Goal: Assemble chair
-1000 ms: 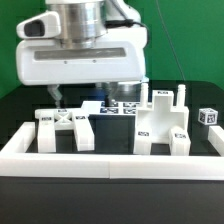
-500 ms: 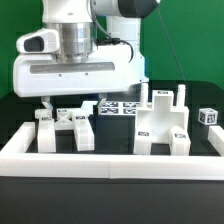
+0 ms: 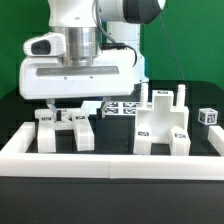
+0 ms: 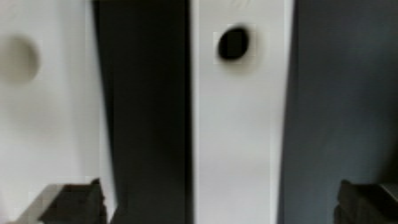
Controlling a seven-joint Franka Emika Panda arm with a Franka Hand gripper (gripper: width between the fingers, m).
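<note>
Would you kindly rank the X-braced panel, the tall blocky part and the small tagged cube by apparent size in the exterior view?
1. tall blocky part, largest.
2. X-braced panel, somewhat smaller.
3. small tagged cube, clearly smallest, though it sits farther back, so its true size is unsure.

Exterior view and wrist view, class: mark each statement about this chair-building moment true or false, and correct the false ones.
1. The gripper is open and holds nothing. True.
2. The gripper hangs over the X-braced panel on the exterior view's left. True.
3. The small tagged cube sits at the exterior view's left edge. False: it sits at the right edge.
4. In the wrist view, the white bar between the fingers has a dark hole. True.
5. The barrier wall stands behind all the parts. False: it runs in front of them, nearest the camera.
</note>
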